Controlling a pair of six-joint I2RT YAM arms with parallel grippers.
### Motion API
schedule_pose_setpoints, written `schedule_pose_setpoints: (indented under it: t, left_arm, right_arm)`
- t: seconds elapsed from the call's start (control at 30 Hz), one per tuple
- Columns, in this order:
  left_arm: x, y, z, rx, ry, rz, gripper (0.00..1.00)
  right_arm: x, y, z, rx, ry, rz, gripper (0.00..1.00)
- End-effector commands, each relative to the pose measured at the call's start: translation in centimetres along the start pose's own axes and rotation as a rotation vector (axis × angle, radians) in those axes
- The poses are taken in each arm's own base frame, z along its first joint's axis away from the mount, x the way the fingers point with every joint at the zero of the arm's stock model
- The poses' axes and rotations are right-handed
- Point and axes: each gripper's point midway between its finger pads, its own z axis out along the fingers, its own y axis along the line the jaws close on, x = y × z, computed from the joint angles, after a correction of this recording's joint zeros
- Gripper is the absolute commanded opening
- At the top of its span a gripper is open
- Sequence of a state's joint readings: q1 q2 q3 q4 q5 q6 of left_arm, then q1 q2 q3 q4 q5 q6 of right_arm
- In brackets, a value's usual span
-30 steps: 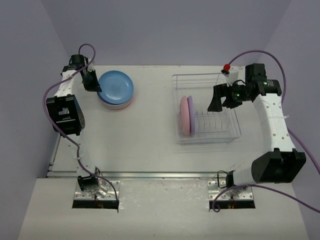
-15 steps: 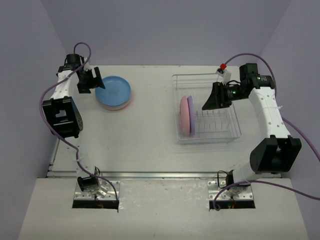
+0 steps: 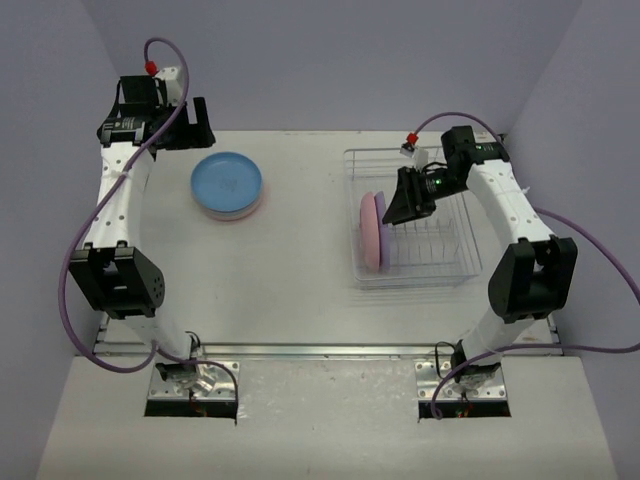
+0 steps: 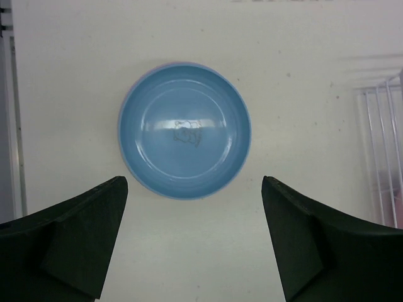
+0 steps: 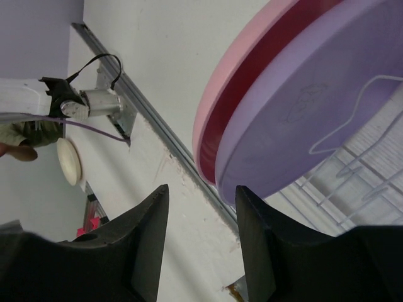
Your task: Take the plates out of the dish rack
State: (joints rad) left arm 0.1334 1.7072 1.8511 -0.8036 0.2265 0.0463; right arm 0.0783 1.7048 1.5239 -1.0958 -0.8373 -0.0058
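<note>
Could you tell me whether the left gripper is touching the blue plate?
Apart. In the left wrist view, bare table separates the blue plate from both fingers of the left gripper.

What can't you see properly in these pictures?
- Plates under the blue plate: in the top and left wrist views it covers them. Only a pale rim peeks out, so they can't be counted.
- Pink plate and lilac plate: in the right wrist view the picture's edges cut them off.
- Lilac plate, top view: the right gripper hides part of it.
- Faint drawing on the blue plate: too small to make out.
</note>
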Motion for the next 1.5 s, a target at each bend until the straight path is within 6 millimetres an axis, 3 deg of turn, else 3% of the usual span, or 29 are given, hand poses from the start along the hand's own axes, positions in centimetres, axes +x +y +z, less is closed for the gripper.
schedule_pose_setpoints:
  t: [0.0,0.3,0.5,0.67,0.7,0.77,0.83,0.9,1.1,1.33,1.47]
  left_arm:
    - [0.5,-1.4,-1.6,-0.011,-0.015,0.059,0.86]
    - [0.6,-2.8,-2.6,0.020,-0.020,0.061,0.86]
    - [1.0,-2.8,-2.2,0.021,-0.011,0.057,0.86]
    - [1.0,-3.0,-2.2,0.032,-0.011,0.054,0.86]
    - [1.0,-3.0,-2.3,0.033,-0.010,0.052,0.86]
    - [1.0,-3.1,-2.3,0.039,-0.011,0.052,0.87]
    - [1.0,-3.3,-2.4,0.046,-0.012,0.053,0.98]
    - [0.8,-3.5,-2.7,0.053,-0.020,0.054,1.00]
    - [0.4,-3.7,-3.1,0.059,-0.032,0.058,1.00]
    - [0.1,-3.8,-3.2,0.067,-0.035,0.055,1.00]
    - [-0.5,-4.4,-3.6,0.094,-0.050,0.053,1.00]
  right_arm:
    - [-1.7,0.1,0.7,0.029,-0.018,-0.016,0.45]
    - [-1.7,-1.9,2.4,0.050,0.013,0.047,0.33]
    - [-1.2,-0.4,2.8,-0.073,0.033,0.061,0.25]
    - [-1.2,1.2,2.3,-0.142,0.028,0.053,0.05]
    - [-1.3,1.7,2.0,-0.166,0.021,0.053,0.00]
    - [-1.6,2.6,1.4,-0.212,0.005,0.058,0.00]
    - [-2.1,3.4,0.3,-0.259,-0.019,0.072,0.00]
    - [-2.4,3.8,-0.5,-0.303,-0.037,0.084,0.00]
    - [-2.9,5.0,-2.8,-0.422,-0.080,0.085,0.00]
    - [-5.3,6.5,-7.5,-0.518,-0.189,0.065,0.00]
    - [-6.3,7.0,-9.0,-0.461,-0.222,-0.012,0.00]
